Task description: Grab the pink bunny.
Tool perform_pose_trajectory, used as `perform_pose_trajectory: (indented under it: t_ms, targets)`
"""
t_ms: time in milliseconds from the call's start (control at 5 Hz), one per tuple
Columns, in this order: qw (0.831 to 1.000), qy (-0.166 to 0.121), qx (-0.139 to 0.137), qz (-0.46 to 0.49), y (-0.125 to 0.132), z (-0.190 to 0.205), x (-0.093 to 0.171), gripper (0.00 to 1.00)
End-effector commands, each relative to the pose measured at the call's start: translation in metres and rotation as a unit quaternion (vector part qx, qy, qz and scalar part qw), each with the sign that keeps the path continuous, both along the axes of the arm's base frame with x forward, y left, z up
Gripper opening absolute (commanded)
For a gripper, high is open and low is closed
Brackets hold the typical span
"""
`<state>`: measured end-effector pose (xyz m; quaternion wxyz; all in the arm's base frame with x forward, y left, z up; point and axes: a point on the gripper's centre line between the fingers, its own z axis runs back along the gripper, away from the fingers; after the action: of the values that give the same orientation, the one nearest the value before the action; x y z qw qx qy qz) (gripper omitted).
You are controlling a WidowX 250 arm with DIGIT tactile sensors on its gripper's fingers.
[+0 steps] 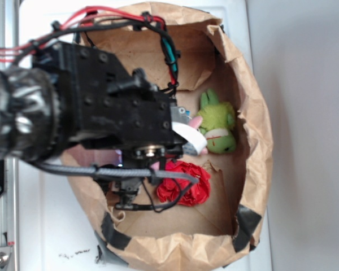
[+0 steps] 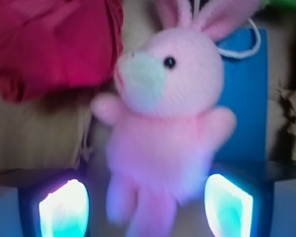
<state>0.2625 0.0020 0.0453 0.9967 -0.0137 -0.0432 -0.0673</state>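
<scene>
The pink bunny (image 2: 167,123) fills the wrist view: a fluffy pale-pink plush lying face up, with a pale mint-green muzzle, a dark eye and long ears pointing to the top edge. My gripper (image 2: 145,207) is open. Its two glowing pads (image 2: 64,210) stand on either side of the bunny's legs, with a gap on each side. In the exterior view the black arm and wrist cover the bunny almost entirely; only a sliver of pink (image 1: 196,121) shows beside the gripper (image 1: 183,141).
Everything lies inside a crumpled brown paper bag (image 1: 254,130) with raised walls. A green plush toy (image 1: 217,121) sits to the right of the gripper, a red fabric flower (image 1: 186,183) just below it. A blue flat item (image 2: 244,98) with a white cord loop lies under the bunny's right side.
</scene>
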Motion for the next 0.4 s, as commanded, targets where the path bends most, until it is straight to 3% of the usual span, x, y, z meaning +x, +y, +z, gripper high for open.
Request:
perform_pose_trajectory:
  t_ms: [0,200]
  targets:
    - [0.999,-0.045,-0.011,0.018,0.0,0.016,0.03,1.0]
    - [0.999,-0.051,0.008,0.014,-0.002,0.004,0.03,1.0]
